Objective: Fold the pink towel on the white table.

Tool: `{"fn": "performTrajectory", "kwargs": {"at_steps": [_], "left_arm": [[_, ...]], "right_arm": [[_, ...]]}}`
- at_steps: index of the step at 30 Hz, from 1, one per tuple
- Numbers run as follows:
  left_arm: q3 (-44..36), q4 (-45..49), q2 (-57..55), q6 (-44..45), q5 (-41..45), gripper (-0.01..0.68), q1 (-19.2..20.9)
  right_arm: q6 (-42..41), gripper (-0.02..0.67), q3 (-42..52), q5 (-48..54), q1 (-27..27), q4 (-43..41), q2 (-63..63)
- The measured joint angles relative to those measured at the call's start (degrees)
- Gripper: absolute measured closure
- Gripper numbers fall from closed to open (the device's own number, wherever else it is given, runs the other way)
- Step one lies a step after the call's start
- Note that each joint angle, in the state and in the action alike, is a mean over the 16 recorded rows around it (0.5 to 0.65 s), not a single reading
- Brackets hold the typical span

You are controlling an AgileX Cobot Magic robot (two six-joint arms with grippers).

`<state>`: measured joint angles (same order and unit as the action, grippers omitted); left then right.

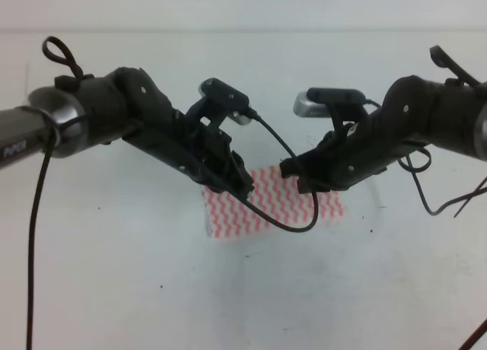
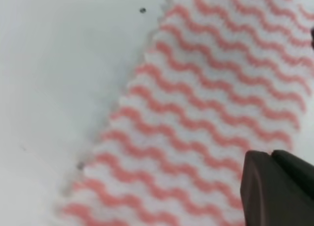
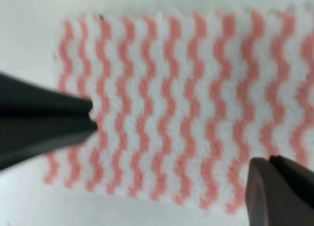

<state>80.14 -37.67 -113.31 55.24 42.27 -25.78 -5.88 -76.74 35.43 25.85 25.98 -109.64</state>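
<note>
Exterior high view: pink towel [image 1: 251,202] at frame center on white table [image 1: 114,274] is partly hidden by both arms. Left gripper [image 1: 242,189] state can't be told; right gripper [image 3: 167,152] is seen spread apart over towel.

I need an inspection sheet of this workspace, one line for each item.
Surface: white table, plain, with small dark specks.
Job's things: pink towel lies flat on the table, no fold seen; both arms partly cover it.
Clutter: nothing seen.
Grippers: left pincer low over the towel's left part, opening not visible. Right pincer open, one finger at the towel's edge, the other over the cloth.
Cables: black cable loops across the towel; another hangs at left; more at right.
Surroundings: pale wall behind.
</note>
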Motion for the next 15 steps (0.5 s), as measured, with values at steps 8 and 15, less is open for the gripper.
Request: {"fn": "performTrajectory", "kwargs": {"at_steps": [8, 15], "left_arm": [[0.0, 2.2, 0.8, -5.0, 4.4, 0.677, 0.0], [0.0, 4.6, -0.4, -9.0, 7.9, 0.677, 0.0]], "right_arm": [[0.0, 0.667, 0.0, -1.5, 0.0, -0.1, 1.5], [0.0, 0.667, 0.0, -1.6, 0.0, -0.1, 1.6]]}}
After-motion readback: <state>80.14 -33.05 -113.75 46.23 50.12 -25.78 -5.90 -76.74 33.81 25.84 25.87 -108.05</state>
